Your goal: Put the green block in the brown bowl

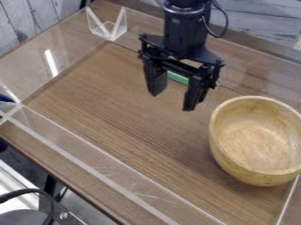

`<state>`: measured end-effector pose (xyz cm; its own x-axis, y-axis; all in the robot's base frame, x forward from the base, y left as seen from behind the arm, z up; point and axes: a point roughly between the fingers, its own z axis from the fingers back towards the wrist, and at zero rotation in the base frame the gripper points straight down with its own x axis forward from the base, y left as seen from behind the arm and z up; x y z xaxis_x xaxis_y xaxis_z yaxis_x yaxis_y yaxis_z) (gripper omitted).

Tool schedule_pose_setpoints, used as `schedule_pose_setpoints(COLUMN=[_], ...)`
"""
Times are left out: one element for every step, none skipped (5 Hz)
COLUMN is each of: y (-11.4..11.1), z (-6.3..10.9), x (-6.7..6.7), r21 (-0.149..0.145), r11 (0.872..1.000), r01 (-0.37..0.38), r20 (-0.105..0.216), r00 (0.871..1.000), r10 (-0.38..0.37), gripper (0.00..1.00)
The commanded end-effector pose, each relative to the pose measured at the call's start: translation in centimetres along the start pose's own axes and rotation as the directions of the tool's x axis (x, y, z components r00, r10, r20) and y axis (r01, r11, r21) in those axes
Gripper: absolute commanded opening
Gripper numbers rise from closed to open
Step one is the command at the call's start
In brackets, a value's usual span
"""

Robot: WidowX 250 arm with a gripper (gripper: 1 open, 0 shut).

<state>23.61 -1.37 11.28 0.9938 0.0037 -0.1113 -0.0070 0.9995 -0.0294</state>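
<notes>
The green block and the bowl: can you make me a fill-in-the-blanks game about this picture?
1. The claw is ____, holding nothing.
2. The green block shows between the claw's two ____.
3. The brown bowl has ____ inside it.
4. The bowl stands on a ____ table.

Missing words: open; fingers; nothing; wooden

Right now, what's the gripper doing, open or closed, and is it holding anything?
Gripper: open, jaws spread wide, holding nothing. The green block shows between the jaws, apparently on the table, not gripped.
</notes>
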Motion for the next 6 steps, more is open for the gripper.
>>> schedule_pose_setpoints(y=[-0.42, -0.75, -0.83, -0.87, -0.85, -0.82], z=[1.45, 1.57, 1.51, 1.42, 1.31, 1.19], x=[-0.14, -0.21, -0.15, -0.04, 0.12, 0.25], r21=[-0.006, -0.008, -0.008, -0.008, -0.008, -0.008], r11=[1.000, 1.000, 1.000, 1.000, 0.999, 0.999], r01=[-0.014, -0.017, -0.022, -0.027, -0.033, -0.037], r20=[0.061, 0.064, 0.063, 0.061, 0.060, 0.057], r00=[0.998, 0.998, 0.998, 0.998, 0.998, 0.998], r10=[0.014, 0.018, 0.023, 0.027, 0.033, 0.037], gripper=[1.00, 1.00, 1.00, 1.00, 1.00, 1.00])
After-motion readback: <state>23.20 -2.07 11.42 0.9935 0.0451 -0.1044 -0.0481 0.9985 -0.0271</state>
